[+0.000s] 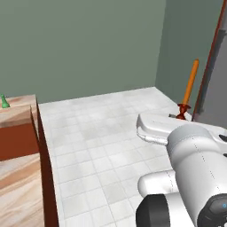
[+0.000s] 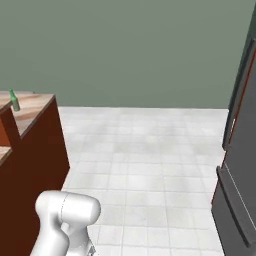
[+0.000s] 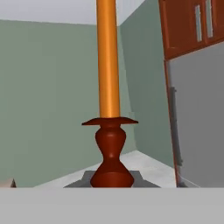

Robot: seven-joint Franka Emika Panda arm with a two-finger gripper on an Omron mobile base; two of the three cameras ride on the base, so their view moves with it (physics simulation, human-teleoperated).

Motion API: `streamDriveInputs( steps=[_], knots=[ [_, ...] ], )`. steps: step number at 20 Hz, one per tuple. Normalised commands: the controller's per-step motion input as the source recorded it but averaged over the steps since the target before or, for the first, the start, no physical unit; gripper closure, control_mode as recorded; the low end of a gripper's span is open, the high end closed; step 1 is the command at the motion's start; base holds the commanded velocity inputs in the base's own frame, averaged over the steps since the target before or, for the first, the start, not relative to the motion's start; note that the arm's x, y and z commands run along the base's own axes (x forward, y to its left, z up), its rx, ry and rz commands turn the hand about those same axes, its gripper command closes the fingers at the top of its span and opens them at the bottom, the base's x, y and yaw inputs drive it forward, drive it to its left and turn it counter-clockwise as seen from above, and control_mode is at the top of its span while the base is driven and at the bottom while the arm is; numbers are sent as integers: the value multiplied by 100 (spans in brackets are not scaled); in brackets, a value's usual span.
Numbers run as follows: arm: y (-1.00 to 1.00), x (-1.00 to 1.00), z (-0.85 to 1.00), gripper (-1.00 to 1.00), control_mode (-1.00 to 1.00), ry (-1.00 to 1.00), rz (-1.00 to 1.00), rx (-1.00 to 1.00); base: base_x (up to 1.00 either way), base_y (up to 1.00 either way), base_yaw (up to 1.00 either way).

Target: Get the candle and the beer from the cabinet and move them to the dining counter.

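The hand, partly hidden behind the arm, is clamped on the candle [image 3: 108, 131]; beer [image 2: 15, 101] stands far off, tiny.

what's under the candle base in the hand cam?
The candle stands upright with its dark red-brown holder on the shut gripper, whose dark tips flank the foot. Beneath that, the plain grey gripper body shows. How the pads contact the base is covered by the base itself.

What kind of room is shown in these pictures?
Probably a kitchen with a dining area: a marbled stone counter holding a green bottle, wooden wall cabinets above a tall grey fridge, and a white tiled floor.
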Motion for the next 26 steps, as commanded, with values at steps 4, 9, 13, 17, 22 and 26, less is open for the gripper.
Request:
streamDriveInputs(
  steps=[4, 9, 13, 17, 22, 26],
  knots=[
    [0, 0, 0, 100, 100, 0, 0, 0, 39, -9, 36],
    [0, 0, 0, 100, 100, 0, 0, 0, 53, -40, 32],
    [0, 0, 0, 100, 100, 0, 0, 0, 67, -57, 28],
    [0, 0, 0, 100, 100, 0, 0, 0, 66, -64, 27],
    [0, 0, 0, 100, 100, 0, 0, 0, 68, -55, 28],
    [0, 0, 0, 100, 100, 0, 0, 0, 73, -48, 32]
  ],
)
